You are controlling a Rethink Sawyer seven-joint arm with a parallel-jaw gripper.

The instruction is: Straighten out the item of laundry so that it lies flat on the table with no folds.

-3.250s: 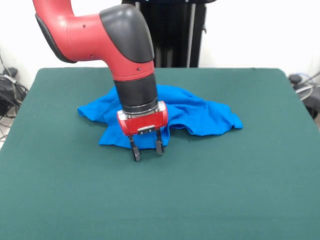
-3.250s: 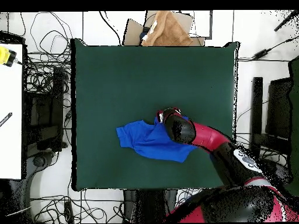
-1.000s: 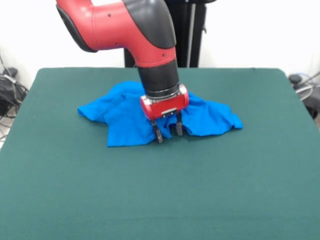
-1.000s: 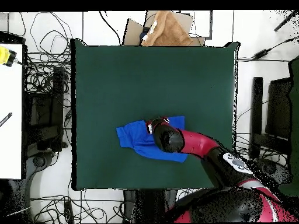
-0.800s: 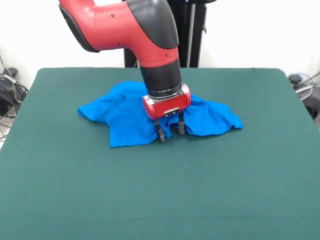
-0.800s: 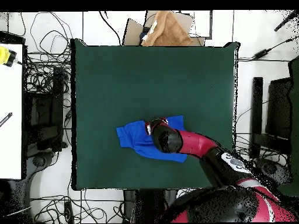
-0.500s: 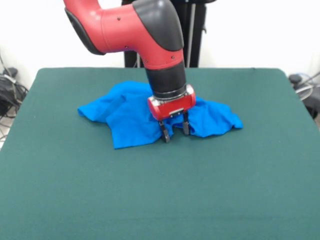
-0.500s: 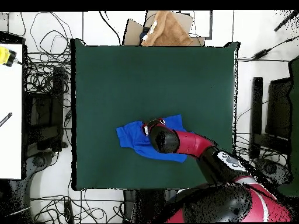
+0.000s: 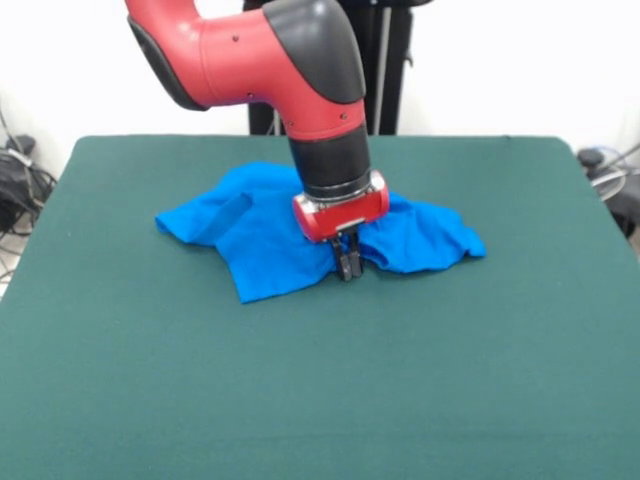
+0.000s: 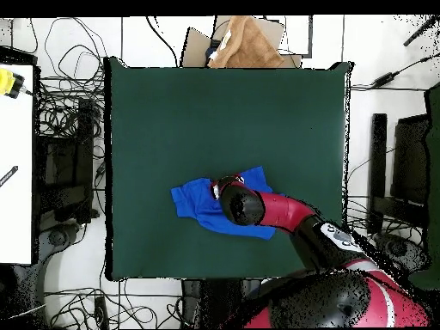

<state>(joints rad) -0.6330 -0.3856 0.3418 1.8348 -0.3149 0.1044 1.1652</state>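
Note:
The item of laundry (image 9: 265,235) is a bright blue T-shirt, crumpled with several folds, at the middle of the dark green table (image 9: 320,400). No lettering shows. My gripper (image 9: 347,267) points down at the shirt's near edge, its fingers closed together on a fold of the blue cloth. In the overhead view the shirt (image 10: 196,201) lies below the table's (image 10: 223,112) centre, and my arm covers its right part; the gripper (image 10: 227,182) shows only as a red edge beside the arm's black elbow.
Cables and black equipment (image 10: 64,163) lie on the floor to the left of the table in the overhead view. A brown cardboard piece (image 10: 245,43) sits beyond the table's top edge. The robot's black pedestal (image 9: 345,70) stands behind the table.
My gripper has moved along the shirt's near edge, to the right in the front view, and its fingers have closed. The shirt's near left corner has shifted with it.

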